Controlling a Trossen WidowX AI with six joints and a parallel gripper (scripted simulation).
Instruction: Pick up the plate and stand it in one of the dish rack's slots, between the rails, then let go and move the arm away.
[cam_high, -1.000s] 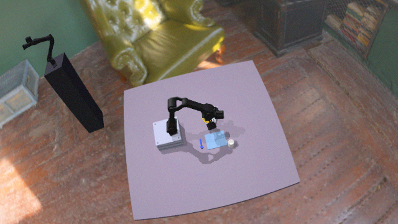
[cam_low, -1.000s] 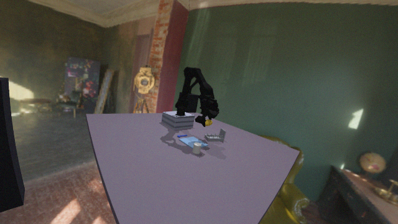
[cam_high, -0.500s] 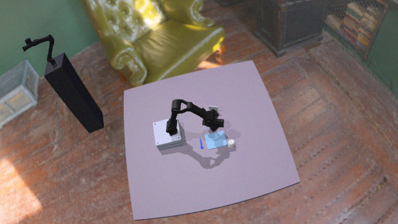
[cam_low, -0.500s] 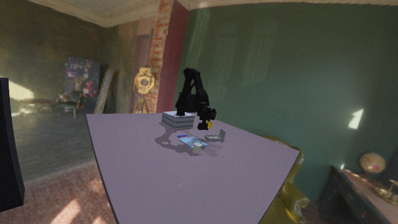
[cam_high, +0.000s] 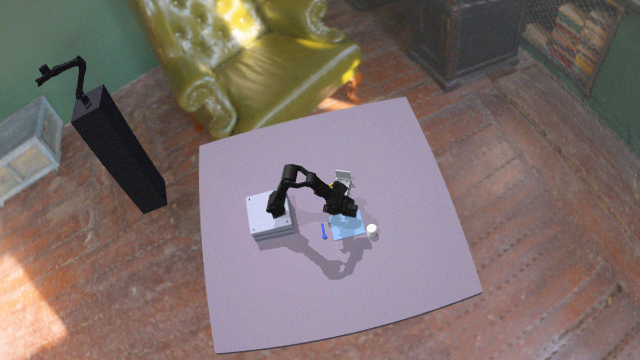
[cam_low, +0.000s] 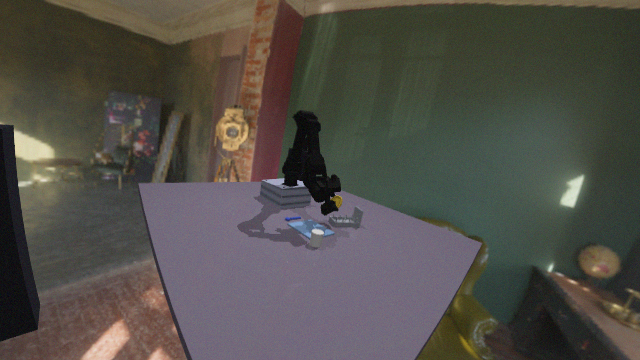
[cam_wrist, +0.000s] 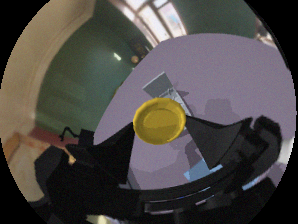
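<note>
1. A square lilac surface is seen from above in a room with a worn wooden floor.
2. A black robot arm is mounted on a pale grey block left of the middle of the surface and is bent over towards the right.
3. The pincer is closed on a small yellow plate, which is gripped between the fingers and lifted off the surface.
4. In the wrist view the plate is shown as a yellow disc in the middle of the picture, with dark finger parts on either side of it.
5. In the exterior view the plate is seen as a yellow spot at the low end of the arm, just above and beside the dish rack.
6. The dish rack is a small grey frame with one raised end; in the top view it is found at the far side of the pincer.
7. A light blue square mat is laid flat on the surface below the pincer.
8. A small blue utensil is placed just left of the mat; its kind cannot be told.
9. A white cup is stood upright at the right edge of the mat.
10. A green leather armchair is placed beyond the far edge of the surface.
</note>
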